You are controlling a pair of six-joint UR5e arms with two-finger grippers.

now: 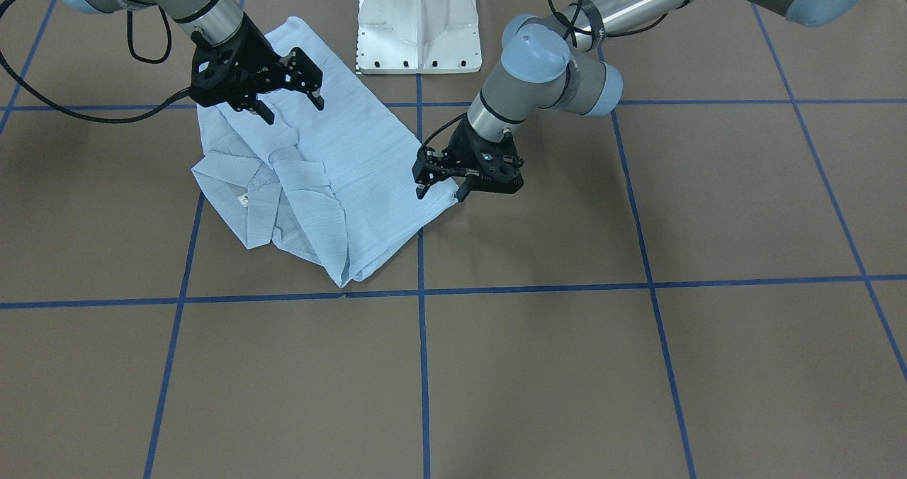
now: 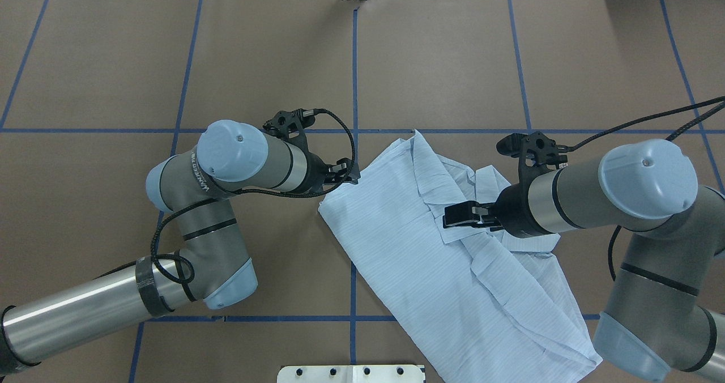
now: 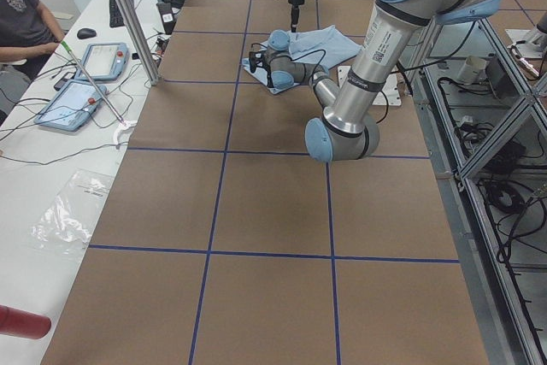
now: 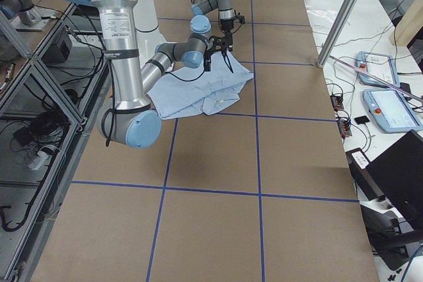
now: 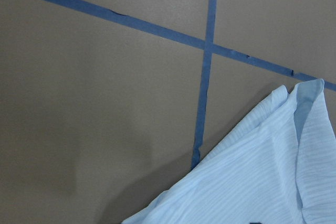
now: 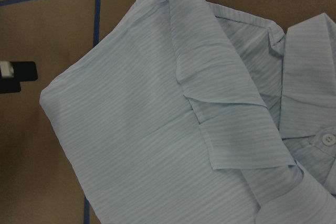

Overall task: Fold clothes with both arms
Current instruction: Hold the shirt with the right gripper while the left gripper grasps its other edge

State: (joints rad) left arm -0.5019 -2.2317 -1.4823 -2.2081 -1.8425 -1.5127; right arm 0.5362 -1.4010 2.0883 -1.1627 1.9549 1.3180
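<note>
you've got shirt [image 1: 354, 174] lying partly folded, flat on table [image 1: 567, 365], just in front of white base [image 1: 418, 32], mostly on robot's right half. left gripper [image 1: 440, 193] low at shirt's near corner, jaws apart, no cloth gripped. right gripper [image 1: 294, 110] above shirt's collar end, jaws wide, empty too.

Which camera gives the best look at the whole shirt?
The exterior front-facing view: nearly the whole shirt lies uncovered. Overhead, the right arm covers part; side views show it small; wrist cameras catch only parts.
</note>
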